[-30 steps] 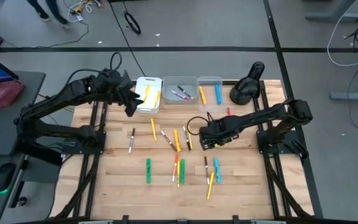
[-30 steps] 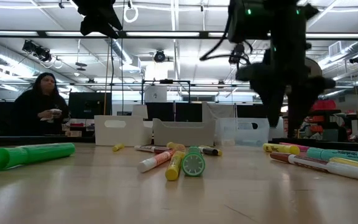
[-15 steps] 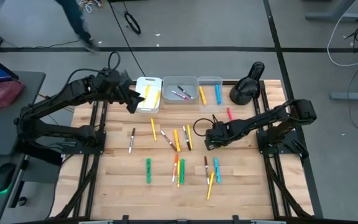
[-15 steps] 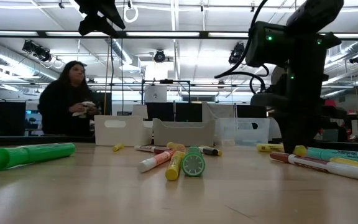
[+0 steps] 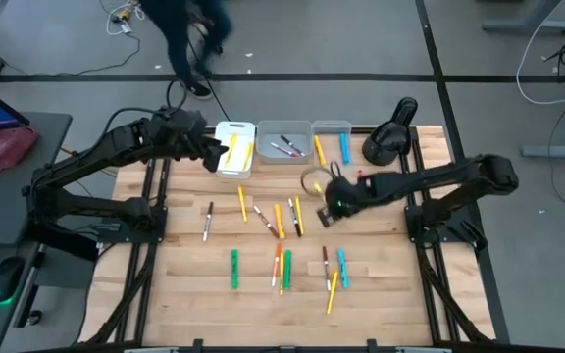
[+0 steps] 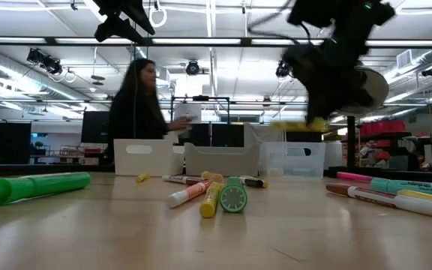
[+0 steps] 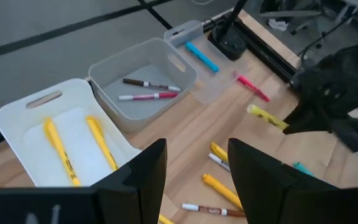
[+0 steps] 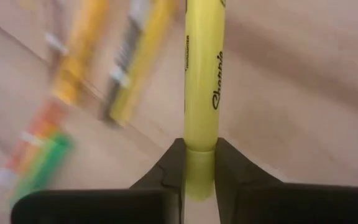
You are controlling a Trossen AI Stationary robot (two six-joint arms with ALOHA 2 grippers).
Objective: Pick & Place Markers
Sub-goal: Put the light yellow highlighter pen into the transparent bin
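Several markers (image 5: 281, 221) in yellow, orange, green, blue and dark/white lie flat on the wooden table; the low view shows them too (image 6: 216, 196). My right gripper (image 5: 328, 206) is shut on a yellow highlighter (image 8: 202, 81), held above the table behind them. The highlighter also shows in the low view (image 6: 298, 125) and the left wrist view (image 7: 267, 117). My left gripper (image 5: 209, 155) is open and empty, high up beside the white bin (image 5: 235, 149), which holds two yellow markers (image 7: 79, 143). My right gripper pinches the yellow highlighter by one end (image 8: 201, 155) between its two fingers. The rest of the barrel sticks out forward past the fingertips, crosswise to the fingers. The highlighter is lifted clear of the table and lies roughly level.
Three bins stand in a row at the far edge: the white one, a grey one (image 5: 284, 143) with dark and red markers, and a clear one (image 5: 332, 142) with a yellow and a blue marker. A pink marker (image 5: 362, 178) lies near it. A black object (image 5: 390, 139) stands far right. A person (image 6: 137, 105) passes behind.
My right gripper has gone down to the table, taken hold of the yellow highlighter and risen with it, moving a little toward the far edge. The highlighter is now lifted clear of the table. The person behind the table has walked toward the right.
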